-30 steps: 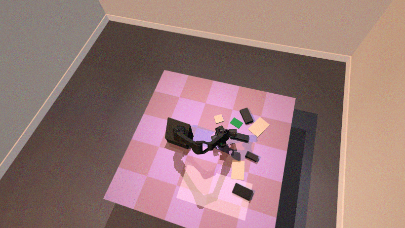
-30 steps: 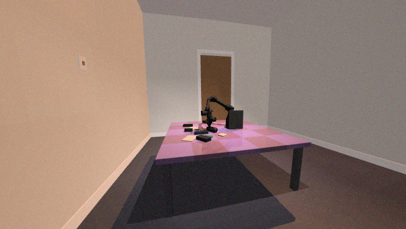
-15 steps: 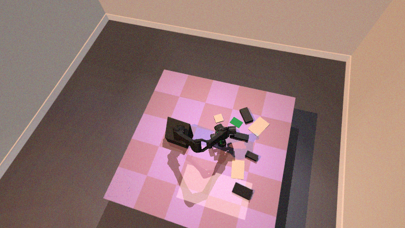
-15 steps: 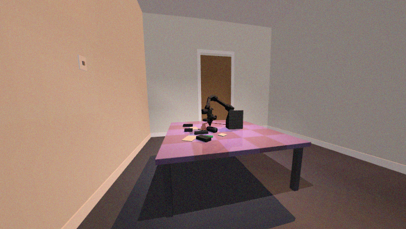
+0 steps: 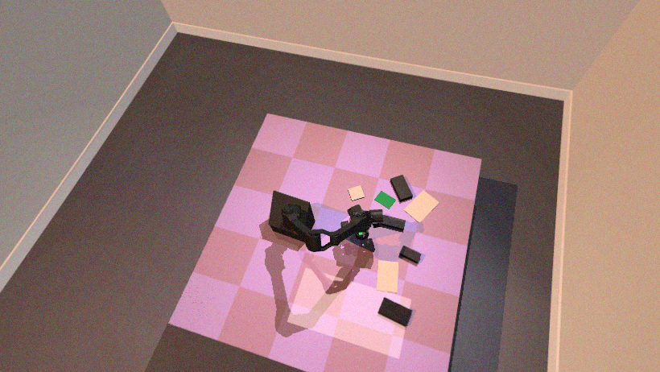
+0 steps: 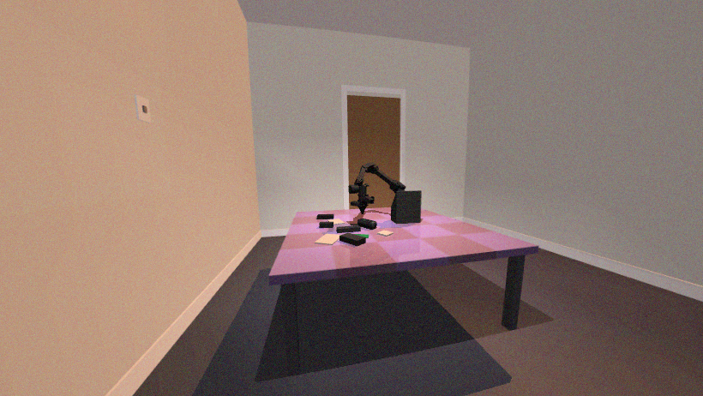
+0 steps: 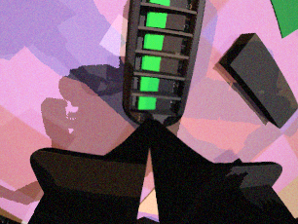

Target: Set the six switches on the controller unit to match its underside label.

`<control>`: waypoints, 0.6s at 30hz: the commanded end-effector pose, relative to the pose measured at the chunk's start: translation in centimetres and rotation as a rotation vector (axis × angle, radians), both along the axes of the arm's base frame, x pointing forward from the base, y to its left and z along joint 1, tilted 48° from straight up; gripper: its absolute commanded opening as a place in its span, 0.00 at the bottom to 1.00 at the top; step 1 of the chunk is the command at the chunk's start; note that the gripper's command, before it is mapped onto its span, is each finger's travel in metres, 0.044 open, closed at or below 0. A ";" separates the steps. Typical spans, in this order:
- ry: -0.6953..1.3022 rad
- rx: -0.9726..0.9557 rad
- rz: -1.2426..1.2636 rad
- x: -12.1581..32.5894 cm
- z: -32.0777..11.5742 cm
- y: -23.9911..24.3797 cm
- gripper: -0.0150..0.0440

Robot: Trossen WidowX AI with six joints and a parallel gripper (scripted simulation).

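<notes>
The dark grey controller unit (image 7: 156,74) (image 6: 367,224) lies switches up on the bench, its top end cut off in the wrist view. In the top view the arm mostly hides it. Several rocker switches show bright green faces on the left and dark faces on the right in the wrist view; which ends are pressed is hard to tell. The label underneath is hidden. My gripper (image 7: 150,124) (image 6: 362,212) is shut and empty. Its tips are over the unit's near end in the wrist view and appear slightly above it in the exterior view.
A black module (image 7: 265,80) (image 6: 348,229) lies beside the unit. A green board (image 5: 384,199), a small cream plate (image 5: 356,192), two larger cream plates (image 5: 421,205) (image 5: 387,276) and black blocks (image 5: 401,188) (image 5: 410,254) (image 5: 395,312) lie around. The arm's base box (image 5: 290,214) stands to the left in the top view.
</notes>
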State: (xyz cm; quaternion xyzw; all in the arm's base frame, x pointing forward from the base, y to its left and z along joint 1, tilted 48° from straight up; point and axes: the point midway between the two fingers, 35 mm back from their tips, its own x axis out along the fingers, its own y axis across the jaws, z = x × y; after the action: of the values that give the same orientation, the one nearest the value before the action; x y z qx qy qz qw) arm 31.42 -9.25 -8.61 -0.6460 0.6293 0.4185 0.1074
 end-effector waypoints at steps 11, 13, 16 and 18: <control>0.014 -0.002 0.004 -0.7 -1.3 -1.6 0.25; 0.014 -0.002 0.004 -0.7 -1.5 -1.8 0.25; 0.014 -0.002 0.004 -0.8 -1.8 -2.2 0.25; 0.015 -0.003 0.004 -0.8 -2.0 -2.4 0.25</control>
State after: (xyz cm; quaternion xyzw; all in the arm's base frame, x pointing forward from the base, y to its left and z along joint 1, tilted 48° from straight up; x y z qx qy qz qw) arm 31.02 -11.22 -10.22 -0.6463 0.6284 0.4197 0.1062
